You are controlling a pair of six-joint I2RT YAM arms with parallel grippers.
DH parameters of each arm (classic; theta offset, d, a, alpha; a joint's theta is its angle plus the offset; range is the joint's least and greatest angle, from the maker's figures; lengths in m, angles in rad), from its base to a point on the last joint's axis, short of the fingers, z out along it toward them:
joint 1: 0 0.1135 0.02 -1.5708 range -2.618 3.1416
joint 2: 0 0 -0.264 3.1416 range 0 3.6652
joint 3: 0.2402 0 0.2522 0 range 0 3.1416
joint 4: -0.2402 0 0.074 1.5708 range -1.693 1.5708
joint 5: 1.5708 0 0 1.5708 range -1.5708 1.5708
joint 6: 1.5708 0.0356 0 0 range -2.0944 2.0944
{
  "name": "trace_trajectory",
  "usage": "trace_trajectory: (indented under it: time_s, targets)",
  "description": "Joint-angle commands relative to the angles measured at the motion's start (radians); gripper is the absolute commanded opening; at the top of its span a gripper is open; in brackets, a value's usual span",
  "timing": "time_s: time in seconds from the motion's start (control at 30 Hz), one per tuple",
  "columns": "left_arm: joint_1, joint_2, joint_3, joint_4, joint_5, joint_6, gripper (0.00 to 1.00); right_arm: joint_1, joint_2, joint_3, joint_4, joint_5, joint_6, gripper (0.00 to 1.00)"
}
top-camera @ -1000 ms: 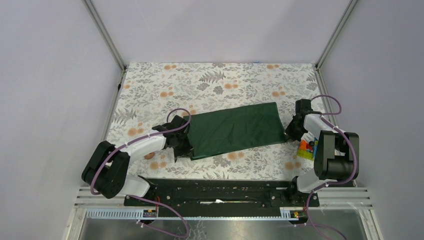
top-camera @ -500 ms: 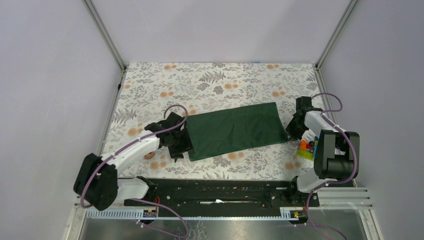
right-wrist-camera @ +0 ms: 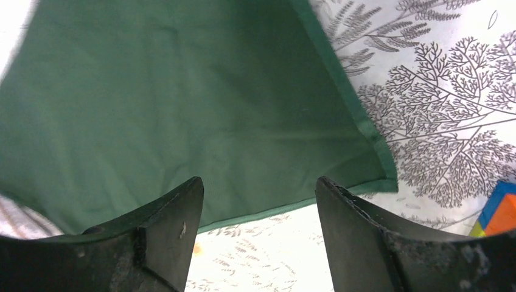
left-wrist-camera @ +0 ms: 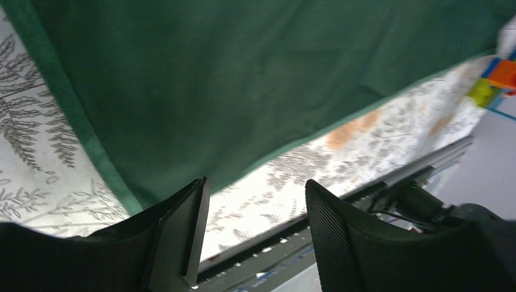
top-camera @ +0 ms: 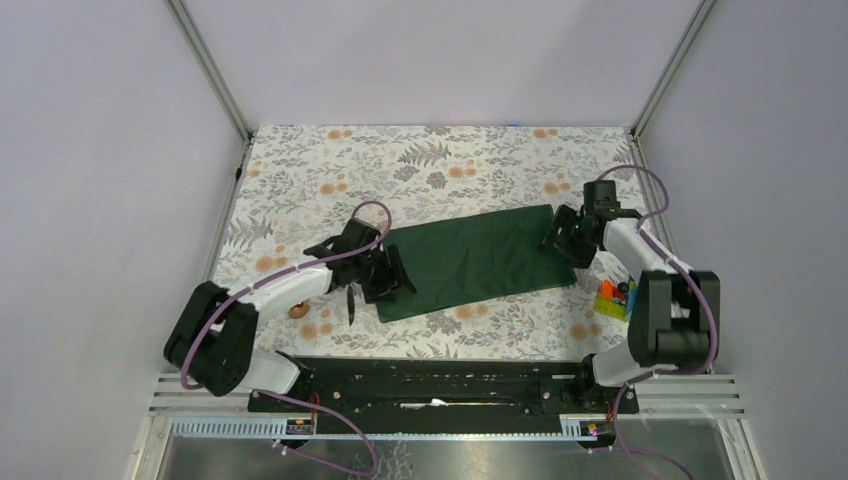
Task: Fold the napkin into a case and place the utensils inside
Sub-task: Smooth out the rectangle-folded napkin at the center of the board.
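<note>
Left gripper (left-wrist-camera: 254, 207) and right gripper (right-wrist-camera: 258, 201) are both standing open, holding nothing, hovering over the napkin's (top-camera: 470, 258) near-left and near-right corners. Napkin is lying flat as a long strip. For the next fold, I'd be pinching both corners level, keeping the edges square.

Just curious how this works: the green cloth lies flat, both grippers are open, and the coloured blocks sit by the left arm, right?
Not quite: the coloured blocks sit by the right arm, as the top view shows. The rest holds: the green cloth lies flat, and the left gripper and right gripper are open.
</note>
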Motion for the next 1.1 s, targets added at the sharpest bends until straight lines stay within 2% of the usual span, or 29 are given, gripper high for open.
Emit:
trace_trajectory:
  time_s: [0.0,0.1,0.13,0.2,0.3,0.43,0.67,0.87,1.07]
  targets:
    - [0.006,0.055,-0.113,0.207,-0.011,-0.024,0.66,-0.001,0.116,-0.028,0.020,0.078,-0.005,0.76]
    - [0.007,0.021,-0.160,0.208,-0.035,0.002,0.71,0.004,0.096,-0.045,0.015,0.136,-0.010,0.76]
    - [0.007,-0.018,-0.151,0.198,-0.043,0.019,0.74,0.014,0.075,-0.037,0.016,0.148,-0.019,0.79]
    - [0.011,-0.079,-0.105,0.186,-0.064,0.048,0.83,0.085,0.040,0.001,0.035,0.163,-0.035,0.92]
    - [0.056,-0.080,-0.016,0.201,-0.040,0.073,0.89,0.103,0.090,0.107,0.072,0.048,-0.037,1.00]
    - [0.157,0.046,0.027,0.399,0.112,-0.018,0.90,0.104,0.267,0.278,0.195,-0.198,0.024,1.00]
    - [0.230,0.339,0.175,0.528,0.056,-0.014,0.89,0.085,0.545,0.498,0.270,-0.362,0.072,0.99]
    - [0.269,0.459,0.256,0.526,0.030,0.016,0.89,0.046,0.575,0.460,0.294,-0.373,0.054,0.99]
    - [0.313,0.511,0.233,0.533,0.002,-0.012,0.90,-0.007,0.625,0.440,0.310,-0.309,-0.002,0.99]
